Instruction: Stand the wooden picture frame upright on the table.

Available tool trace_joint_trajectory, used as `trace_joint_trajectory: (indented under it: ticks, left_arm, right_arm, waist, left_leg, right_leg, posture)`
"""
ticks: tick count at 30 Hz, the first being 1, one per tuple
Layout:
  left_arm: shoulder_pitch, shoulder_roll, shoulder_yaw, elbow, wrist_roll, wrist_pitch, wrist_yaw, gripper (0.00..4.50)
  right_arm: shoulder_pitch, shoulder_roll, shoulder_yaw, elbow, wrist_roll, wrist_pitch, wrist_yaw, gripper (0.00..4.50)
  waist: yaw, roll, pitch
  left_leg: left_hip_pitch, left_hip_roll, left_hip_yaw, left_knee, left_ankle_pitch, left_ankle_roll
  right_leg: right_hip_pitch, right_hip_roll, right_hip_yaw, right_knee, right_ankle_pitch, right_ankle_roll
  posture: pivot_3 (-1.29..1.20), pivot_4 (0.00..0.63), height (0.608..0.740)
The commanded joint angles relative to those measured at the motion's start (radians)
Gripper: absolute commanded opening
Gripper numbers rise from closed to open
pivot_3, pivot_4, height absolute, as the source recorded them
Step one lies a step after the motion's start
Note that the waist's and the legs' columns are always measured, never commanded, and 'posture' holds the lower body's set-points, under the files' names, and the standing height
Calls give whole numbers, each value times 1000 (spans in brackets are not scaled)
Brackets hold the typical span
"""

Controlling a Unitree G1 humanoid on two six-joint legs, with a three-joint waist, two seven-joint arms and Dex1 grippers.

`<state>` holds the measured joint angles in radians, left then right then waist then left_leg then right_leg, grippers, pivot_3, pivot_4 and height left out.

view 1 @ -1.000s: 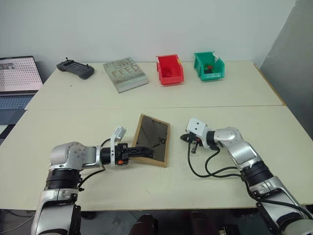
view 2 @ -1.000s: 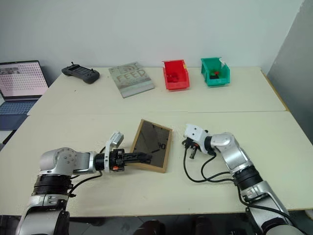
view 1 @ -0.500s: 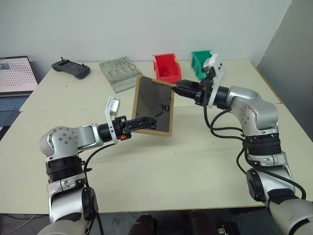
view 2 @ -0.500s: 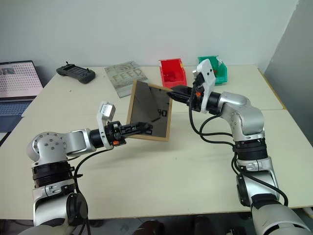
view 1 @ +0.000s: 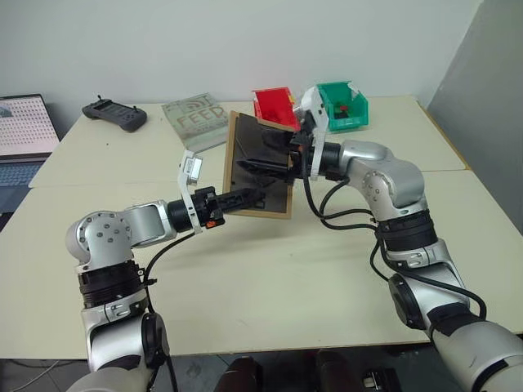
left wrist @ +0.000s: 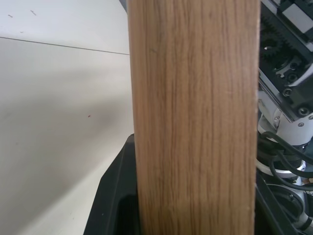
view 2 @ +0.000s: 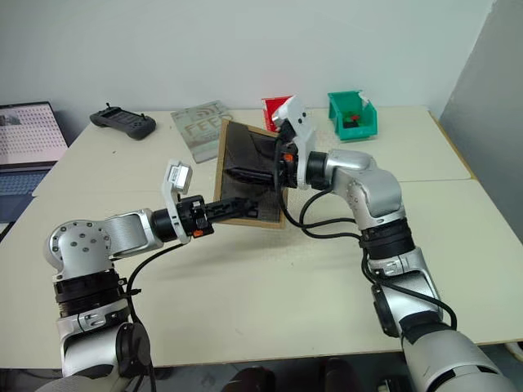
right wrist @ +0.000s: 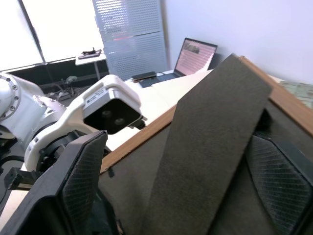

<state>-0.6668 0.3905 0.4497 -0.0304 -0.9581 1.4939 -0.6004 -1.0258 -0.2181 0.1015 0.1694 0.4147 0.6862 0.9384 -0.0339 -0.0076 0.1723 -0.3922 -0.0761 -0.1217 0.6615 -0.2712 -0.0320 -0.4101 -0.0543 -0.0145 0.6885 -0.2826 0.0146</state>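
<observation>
The wooden picture frame (view 1: 243,147) hangs tilted above the table (view 1: 270,269), its dark back panel turned toward me. My left gripper (view 1: 249,196) is shut on the frame's left light-wood border (left wrist: 195,117), a black finger (left wrist: 115,196) on each side of it. My right gripper (view 1: 265,161) reaches in from the right onto the back panel. It is open, and its two fingers (right wrist: 80,181) straddle the fold-out stand (right wrist: 205,156) with a gap on each side. The frame's front face is hidden.
Along the far edge of the table lie a black controller (view 1: 114,114), a grey book lettered "FEED" (view 1: 194,122), a red bin (view 1: 274,104) and a green bin (view 1: 343,104). A laptop (view 1: 24,135) sits off the left side.
The left gripper lifted the frame off the table and tipped it up. The right gripper rose, swung left to the frame's back and opened from shut around the stand.
</observation>
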Motion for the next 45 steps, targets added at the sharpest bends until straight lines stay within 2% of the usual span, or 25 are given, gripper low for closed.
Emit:
trace_joint_trajectory:
  ticks: [1,6,12,14,17,18,19,20,21,23,26,29,33,45]
  left_arm:
    - [-11,4,36,-42,-57,-20,12,1206]
    - [22,11,73,-28,-98,18,43,1206]
    - [24,17,135,-11,-192,112,109,1206]
    - [42,37,131,25,-277,121,158,1206]
    - [87,93,72,104,-508,121,266,1206]
    - [93,101,56,135,-590,121,313,1206]
    - [100,113,36,156,-667,109,360,1206]
    - [121,138,-17,163,-795,53,429,1206]
    - [142,163,-66,158,-905,-4,492,1206]
    - [174,178,-128,123,-1007,-77,558,1206]
    - [195,172,-160,79,-1014,-116,559,1206]
    - [224,169,-191,43,-1014,-143,562,1206]
    - [242,173,-211,19,-1014,-169,555,1206]
    - [260,183,-230,1,-1014,-188,548,1206]
  right_arm:
    - [11,-24,-2,-157,127,84,97,4397]
    - [82,-133,-29,-226,199,173,142,4397]
    - [141,-281,-74,-200,108,75,103,4397]
    - [199,-362,-71,-216,49,-34,142,4397]
    - [283,-418,-14,-122,-229,-618,79,4397]
    - [289,-434,28,-43,-367,-862,-13,4397]
    - [288,-440,53,19,-456,-1021,-76,4397]
    - [271,-445,82,100,-592,-1219,-205,4397]
    - [253,-445,98,165,-683,-1352,-299,4397]
    - [207,-433,139,252,-917,-1568,-565,4397]
    - [141,-404,198,341,-1148,-1660,-842,4397]
    - [79,-360,244,392,-1291,-1677,-1049,4397]
    - [10,-331,302,460,-1371,-1705,-1187,4397]
    - [-41,-363,352,525,-1407,-1774,-1311,1835]
  waist:
    - [2,0,0]
    - [2,0,0]
    - [3,0,0]
    - [4,-1,0]
    - [4,-2,0]
    - [4,-2,0]
    - [1,-2,0]
    - [1,-3,1]
    - [0,-4,2]
    - [-2,-5,2]
    - [-3,-6,2]
    - [-6,-6,2]
    - [-6,-7,2]
    - [-3,-9,1]
  left_leg:
    - [0,0,0,0,0,0]
    - [0,0,0,0,0,0]
    - [-1,0,0,0,0,0]
    - [-1,0,0,0,0,0]
    - [-1,0,1,0,0,0]
    - [-1,0,2,0,0,0]
    - [0,0,2,0,0,0]
    - [0,0,4,1,0,0]
    - [1,0,6,1,0,0]
    - [2,1,8,1,0,0]
    - [2,1,14,0,0,0]
    - [2,1,15,0,0,0]
    - [2,1,15,0,0,-1]
    - [2,1,17,0,0,0]
  right_leg:
    - [0,0,0,0,0,0]
    - [0,0,0,0,0,0]
    - [0,0,0,1,0,0]
    - [0,0,0,0,0,0]
    - [0,0,0,0,0,1]
    - [0,0,1,0,0,1]
    - [0,0,1,0,0,1]
    - [-1,0,3,3,0,1]
    - [-1,0,4,4,0,1]
    - [-3,0,6,7,0,1]
    - [-8,1,11,10,0,1]
    - [-9,2,13,10,0,1]
    - [-10,3,15,9,0,1]
    - [-9,3,17,9,0,1]
  posture:
    - [0,150,740]
    - [0,150,740]
    - [0,150,740]
    - [0,150,740]
    - [0,150,740]
    - [0,150,740]
    - [0,150,740]
    - [0,150,740]
    - [0,150,740]
    - [0,150,740]
    - [0,150,740]
    - [0,150,740]
    - [0,150,740]
    - [0,150,740]
